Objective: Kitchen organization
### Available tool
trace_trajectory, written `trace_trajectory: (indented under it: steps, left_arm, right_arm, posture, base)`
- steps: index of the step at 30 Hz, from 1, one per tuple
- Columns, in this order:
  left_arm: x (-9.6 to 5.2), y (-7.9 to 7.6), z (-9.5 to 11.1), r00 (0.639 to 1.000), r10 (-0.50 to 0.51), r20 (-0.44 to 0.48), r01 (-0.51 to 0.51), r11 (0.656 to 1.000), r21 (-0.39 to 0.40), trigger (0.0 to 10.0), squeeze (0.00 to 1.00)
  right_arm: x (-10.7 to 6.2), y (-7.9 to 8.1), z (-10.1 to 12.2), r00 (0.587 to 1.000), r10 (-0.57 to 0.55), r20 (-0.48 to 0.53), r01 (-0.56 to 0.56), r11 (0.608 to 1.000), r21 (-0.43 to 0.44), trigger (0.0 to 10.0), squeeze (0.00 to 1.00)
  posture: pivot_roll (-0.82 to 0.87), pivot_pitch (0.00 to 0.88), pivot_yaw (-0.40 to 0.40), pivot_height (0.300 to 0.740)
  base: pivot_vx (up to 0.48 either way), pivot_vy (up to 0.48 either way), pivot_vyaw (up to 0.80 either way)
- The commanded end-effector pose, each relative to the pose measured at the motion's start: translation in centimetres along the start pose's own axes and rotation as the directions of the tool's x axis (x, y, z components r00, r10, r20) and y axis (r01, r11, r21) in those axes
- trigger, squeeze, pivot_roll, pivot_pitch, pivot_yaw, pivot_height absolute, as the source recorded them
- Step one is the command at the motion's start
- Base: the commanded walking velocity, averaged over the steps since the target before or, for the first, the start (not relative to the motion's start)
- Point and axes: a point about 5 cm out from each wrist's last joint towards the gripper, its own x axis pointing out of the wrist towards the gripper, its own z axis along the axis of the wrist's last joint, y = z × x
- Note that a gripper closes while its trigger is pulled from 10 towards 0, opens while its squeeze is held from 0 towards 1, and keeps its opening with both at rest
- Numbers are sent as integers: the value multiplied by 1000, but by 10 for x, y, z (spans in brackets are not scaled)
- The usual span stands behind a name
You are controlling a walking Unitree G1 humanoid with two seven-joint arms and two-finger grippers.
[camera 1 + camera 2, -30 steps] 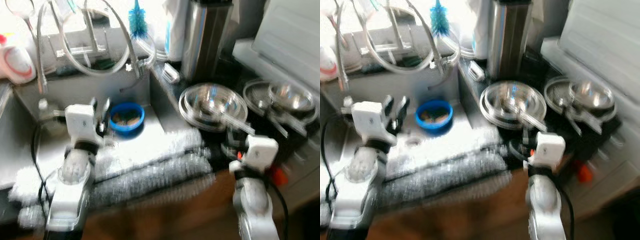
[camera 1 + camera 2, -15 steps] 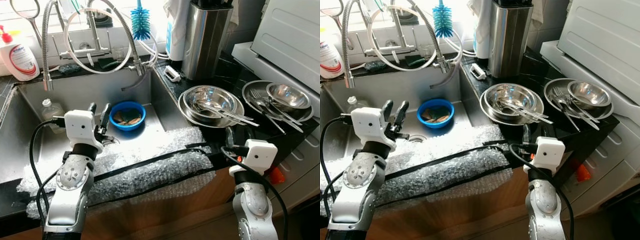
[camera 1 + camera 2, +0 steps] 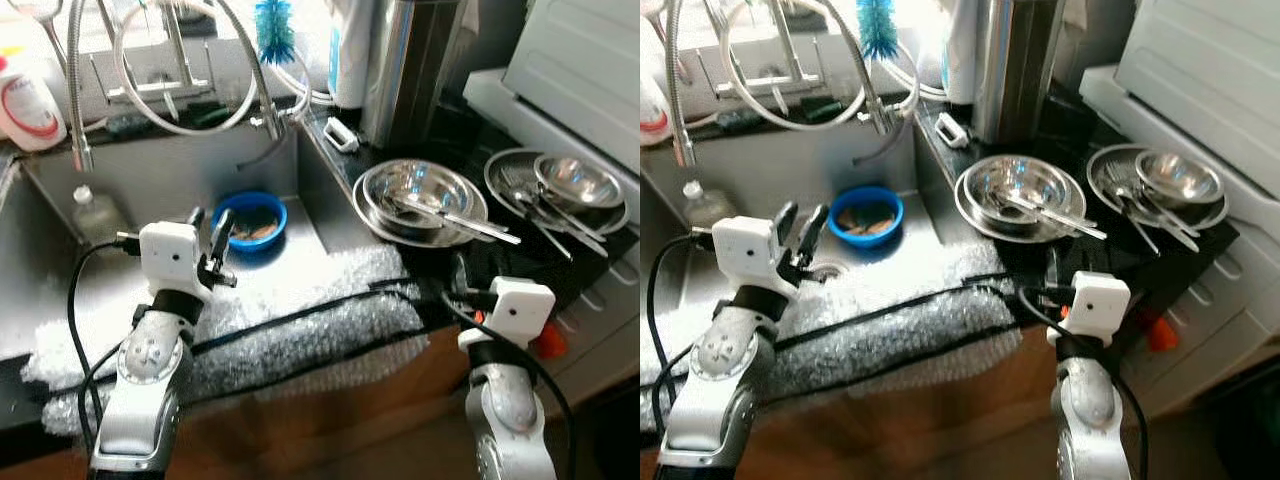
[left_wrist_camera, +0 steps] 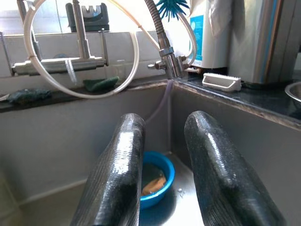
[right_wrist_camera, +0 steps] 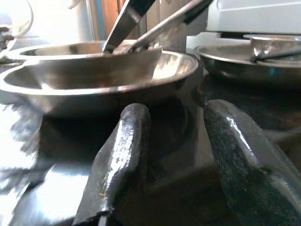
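1. My left gripper point(image 3: 209, 232) is raised over the stainless steel sink point(image 3: 150, 185), fingers parted with nothing between them, aimed toward the back corner.
2. The left wrist view has both black fingers point(image 4: 117, 174) framing the small round blue plastic bowl point(image 3: 251, 220) on the sink floor, clear of it.
3. My right gripper point(image 5: 176, 155) sits low at the black countertop point(image 3: 1080, 125) edge, fingers apart, gripping nothing, just short of the stacked shiny steel bowls point(image 3: 415, 198).
4. Blue bowl holds brownish scraps; I can't tell what they are.
5. Loose steel cutlery point(image 3: 455, 215) lies across the near bowls. A second steel bowl on a steel plate point(image 3: 570, 185) sits further right with forks.
6. Crinkled clear bubble wrap point(image 3: 290, 320) covers the sink's front edge.
7. Head views are slightly blurred; the right gripper's fingers are mostly hidden behind its white wrist there.
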Motion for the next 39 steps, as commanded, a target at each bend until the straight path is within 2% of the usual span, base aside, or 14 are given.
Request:
trace_trajectory:
  steps: [1, 5, 13, 21, 31, 39]
  left_arm:
    - [-2, 1, 1, 1000, 0, -2, 0, 999, 34, 10000, 0]
    - [-2, 1, 1, 1000, 1, -2, -1, 999, 33, 10000, 0]
    - [0, 1, 3, 1000, 1, 3, -1, 999, 35, 10000, 0]
    - [1, 1, 4, 1000, 2, 6, -2, 999, 35, 10000, 0]
    - [5, -3, 5, 1000, -9, 23, 9, 1000, 24, 10000, 0]
    - [5, -6, 7, 999, -10, 38, 9, 1000, 13, 10000, 0]
  right_arm:
    - [-2, 0, -3, 1000, 10, -21, -10, 1000, -9, 10000, 0]
    - [-1, 2, -3, 999, 29, -19, -29, 999, -23, 10000, 0]
    - [-2, 2, -4, 999, 28, -23, -28, 1000, -14, 10000, 0]
    - [-3, 1, -5, 999, 26, -27, -26, 1000, -10, 10000, 0]
    - [4, -5, 4, 1000, -7, 8, 7, 1000, -27, 10000, 0]
    - [7, -13, 15, 995, -77, 60, 79, 996, -38, 10000, 0]
  posture:
    - [-15, 32, -5, 740]
    - [-14, 33, -5, 740]
    - [-15, 31, -4, 740]
    - [-16, 27, -4, 740]
    - [-26, 15, -5, 740]
    - [-25, 2, -11, 740]
  base:
    - [0, 0, 0]
    - [0, 0, 0]
    - [0, 0, 639]
    - [0, 0, 0]
    - [0, 0, 0]
    - [0, 0, 0]
